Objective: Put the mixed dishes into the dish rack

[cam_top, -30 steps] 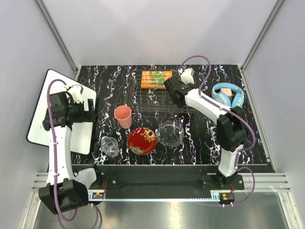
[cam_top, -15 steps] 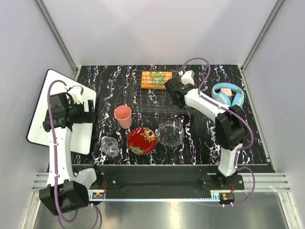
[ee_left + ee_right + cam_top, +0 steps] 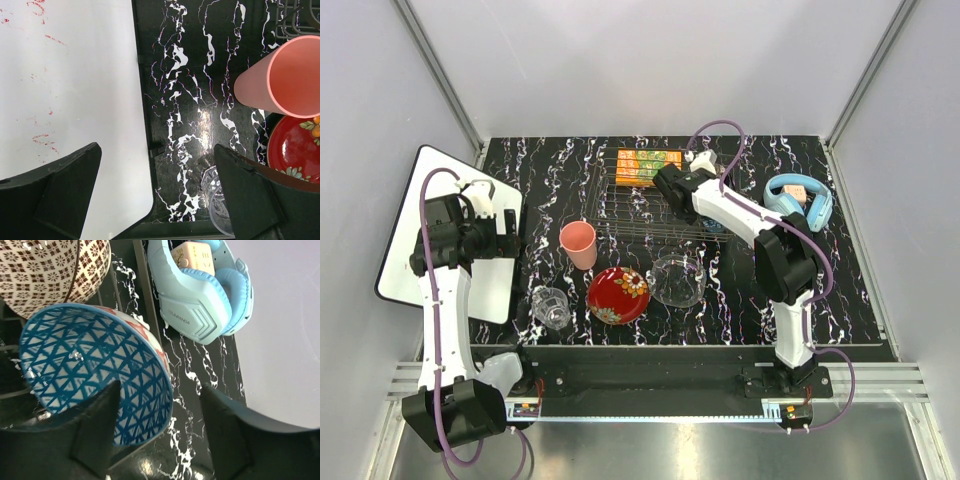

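Note:
In the right wrist view the blue patterned bowl (image 3: 95, 375) leans on its side in the dish rack (image 3: 12, 390), next to the small beige patterned bowl (image 3: 50, 270). My right gripper (image 3: 160, 390) is open and straddles the blue bowl's rim, with a gap to the outer finger. From above, the dish rack (image 3: 635, 205) lies under the right wrist (image 3: 675, 185). The pink cup (image 3: 578, 243), small clear glass cup (image 3: 550, 305), red floral bowl (image 3: 618, 295) and clear bowl (image 3: 678, 280) stand on the table in front of it. My left gripper (image 3: 157, 155) is open over the board's edge and holds nothing.
A flat white board (image 3: 450, 235) lies at the left edge. An orange-green box (image 3: 648, 165) sits in the back part of the rack. Light-blue headphones (image 3: 798, 200) lie at the right, close to the blue bowl. The cell's walls enclose the table on three sides.
The right wrist has shifted a little to the left over the rack. A bit of the blue bowl now shows beneath the right arm. The left arm has not moved.

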You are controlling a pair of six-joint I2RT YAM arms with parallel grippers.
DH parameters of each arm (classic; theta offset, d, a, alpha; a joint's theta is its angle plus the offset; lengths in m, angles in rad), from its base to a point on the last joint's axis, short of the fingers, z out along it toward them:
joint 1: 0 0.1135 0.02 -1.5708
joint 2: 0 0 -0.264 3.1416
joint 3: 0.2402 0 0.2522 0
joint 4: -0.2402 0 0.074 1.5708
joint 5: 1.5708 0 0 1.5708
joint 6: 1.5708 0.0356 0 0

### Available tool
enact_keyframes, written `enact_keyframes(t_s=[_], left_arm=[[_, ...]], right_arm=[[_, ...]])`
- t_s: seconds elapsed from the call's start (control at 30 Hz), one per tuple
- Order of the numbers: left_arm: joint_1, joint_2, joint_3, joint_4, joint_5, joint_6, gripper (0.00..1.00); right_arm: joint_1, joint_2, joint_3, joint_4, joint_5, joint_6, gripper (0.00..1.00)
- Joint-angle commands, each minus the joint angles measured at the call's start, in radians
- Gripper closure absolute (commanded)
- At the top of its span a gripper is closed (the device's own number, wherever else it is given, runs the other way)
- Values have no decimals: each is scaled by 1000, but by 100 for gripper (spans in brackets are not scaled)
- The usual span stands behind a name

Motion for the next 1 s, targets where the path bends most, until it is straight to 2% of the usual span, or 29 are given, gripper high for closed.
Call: enact_keyframes(t_s=[0.0, 0.2, 0.5, 0.73, 0.87, 0.97], left_arm=[[7, -7, 22, 32, -8, 10, 1], [6, -8, 23, 32, -16, 14, 1], [6, -10, 13, 32, -19, 20, 1], [6, -7, 16, 32, -24, 22, 1], [7, -7, 17, 32, -24, 17, 1], [6, -8, 17, 33, -30, 20, 1]], right_arm=[[13, 6, 95, -44, -4, 13, 25], [24, -34, 116, -59, -4, 16, 28], [19, -158, -39, -8, -56, 72, 32], [21, -244, -246, 142, -62, 92, 52], [21, -270, -287, 217, -51, 72, 55], [21, -279, -298, 254, -35, 67, 61]])
